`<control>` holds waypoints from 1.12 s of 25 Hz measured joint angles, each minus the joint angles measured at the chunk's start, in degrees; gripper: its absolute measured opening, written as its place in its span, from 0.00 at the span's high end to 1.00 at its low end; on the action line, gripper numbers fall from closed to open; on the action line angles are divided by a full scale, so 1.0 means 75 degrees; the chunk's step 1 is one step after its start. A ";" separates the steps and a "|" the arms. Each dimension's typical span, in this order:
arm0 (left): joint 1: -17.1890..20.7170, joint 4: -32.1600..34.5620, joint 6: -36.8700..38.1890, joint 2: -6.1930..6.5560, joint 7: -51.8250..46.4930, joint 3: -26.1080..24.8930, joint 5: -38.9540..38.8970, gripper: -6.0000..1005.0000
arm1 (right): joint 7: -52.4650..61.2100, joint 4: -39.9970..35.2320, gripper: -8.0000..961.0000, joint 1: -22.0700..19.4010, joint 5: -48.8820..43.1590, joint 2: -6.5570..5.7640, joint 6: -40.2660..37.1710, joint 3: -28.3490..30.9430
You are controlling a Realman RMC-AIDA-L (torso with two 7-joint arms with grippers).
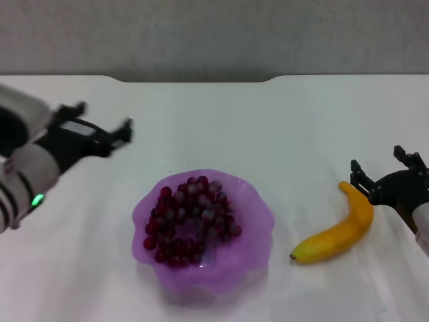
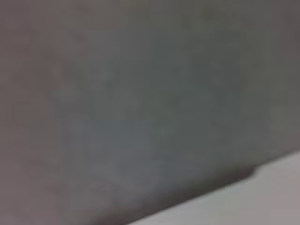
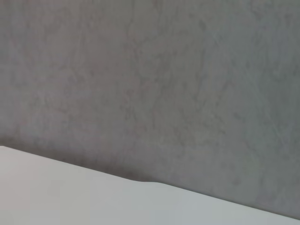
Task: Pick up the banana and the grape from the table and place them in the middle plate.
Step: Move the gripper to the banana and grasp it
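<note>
The table [image 1: 281, 127] is the largest thing in view, a plain white top whose notched far edge meets a grey wall [image 3: 150, 70]; both wrist views show only that wall and a strip of the table's edge. The middle plate [image 1: 258, 221], translucent purple with a wavy rim, sits on the table near its front edge, and everything else is placed from it. The grape [image 1: 191, 218] bunch lies inside the plate, filling most of its bowl, dark red with some greyish berries. The banana [image 1: 338, 231] lies on the table to the right of the plate, apart from it, its darker tip pointing toward the plate and its other end curving up and away. The right gripper [image 1: 383, 171] is at that far end of the banana, fingers spread apart, one finger just beside the fruit; whether it touches cannot be told. The left gripper [image 1: 104, 124] hangs to the left of the plate and farther back, well apart from it, fingers spread and holding nothing.
</note>
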 joint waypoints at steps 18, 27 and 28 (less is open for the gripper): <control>-0.0691 -0.5636 -0.7601 0.0016 -0.3774 0.0841 -0.0589 0.12 | -0.0001 0.0041 0.08 0.0057 -0.0003 0.0003 0.0086 -0.0125; -0.1125 -0.7260 -0.8269 -0.0018 -0.3776 0.1174 -0.0944 0.12 | -0.0001 0.0692 0.07 0.0479 -0.0196 -0.0072 0.1179 -0.0162; -0.1130 -0.7332 -0.8277 -0.0019 -0.3777 0.1163 -0.0976 0.12 | -0.0002 0.0833 0.07 0.0521 -0.0332 -0.0091 0.1415 -0.0095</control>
